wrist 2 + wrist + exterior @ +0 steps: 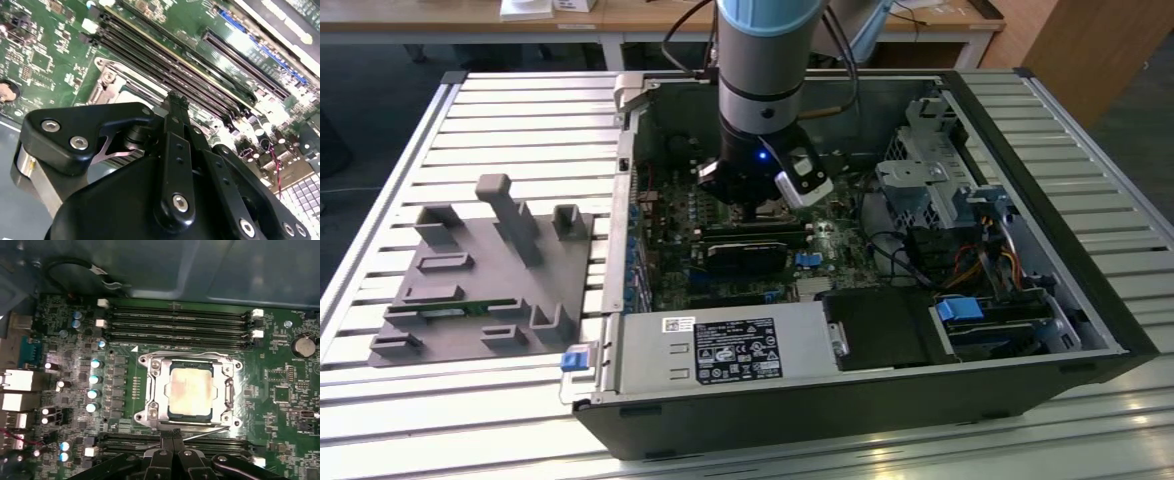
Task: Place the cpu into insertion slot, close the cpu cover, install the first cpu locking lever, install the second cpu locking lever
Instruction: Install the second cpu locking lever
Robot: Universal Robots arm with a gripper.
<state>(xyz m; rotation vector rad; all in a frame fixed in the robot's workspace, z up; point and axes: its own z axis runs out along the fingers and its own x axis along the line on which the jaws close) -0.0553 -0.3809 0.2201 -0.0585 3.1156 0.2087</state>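
In the first wrist view the cpu (191,392) lies flat in the insertion slot (236,365), its pale face showing through the window of the cpu cover (155,387), which is folded down over it. A thin metal locking lever (205,431) runs slantwise along the socket edge nearest my gripper (172,434). My fingers are shut together with their tips right at that lever. In the second wrist view the fingertips (175,102) stand just beside the socket's silver rim (107,80). In the exterior view my gripper (761,207) is low inside the open computer case.
Long black memory slots (180,322) run along the socket's far side and another set (125,440) beside my fingers. Capacitors (94,377) and a coin battery (302,346) flank the socket. The power supply (720,350), drive cage (934,170) and case walls surround the board. A grey fixture (480,280) stands on the exterior view's left.
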